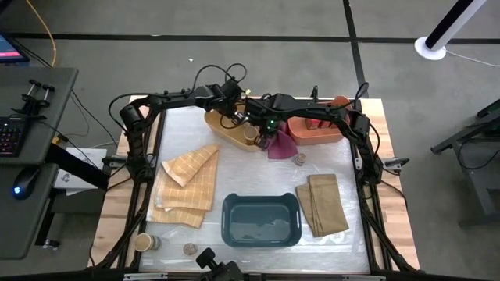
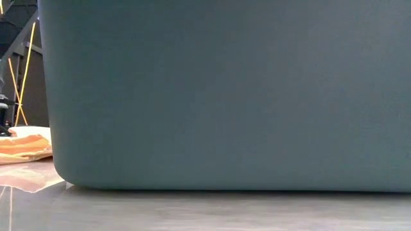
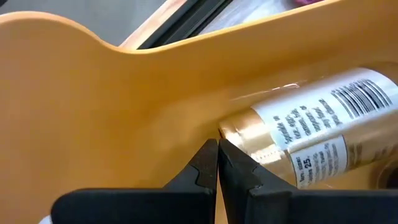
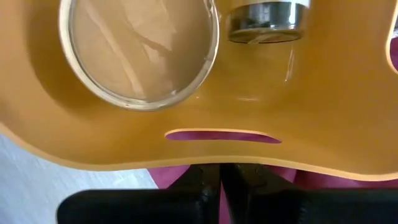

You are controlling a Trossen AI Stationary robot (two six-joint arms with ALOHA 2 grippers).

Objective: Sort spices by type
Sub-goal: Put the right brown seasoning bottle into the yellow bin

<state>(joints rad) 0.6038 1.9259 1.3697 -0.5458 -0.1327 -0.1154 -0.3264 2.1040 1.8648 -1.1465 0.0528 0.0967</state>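
Three bins on table: yellow bin (image 1: 223, 129) and orange-red bin (image 1: 316, 133) at far edge, teal bin (image 1: 262, 221) at near edge. Two folded tan cloths (image 1: 187, 183) flank teal bin; one magenta cloth (image 1: 279, 146) lies between far bins. Tan cylinder (image 3: 311, 146) lies on its side inside yellow bin. Three small containers loose: one (image 1: 299, 159) beside magenta cloth, two (image 1: 146, 242) at near left corner. Both arms reach over far edge, meeting at yellow bin. Left gripper (image 3: 217, 163) inside bin, jaws pressed together, tips just beside cylinder. Right gripper (image 4: 221, 177) at bin's rim, over magenta cloth, jaws pressed together, holding nothing.
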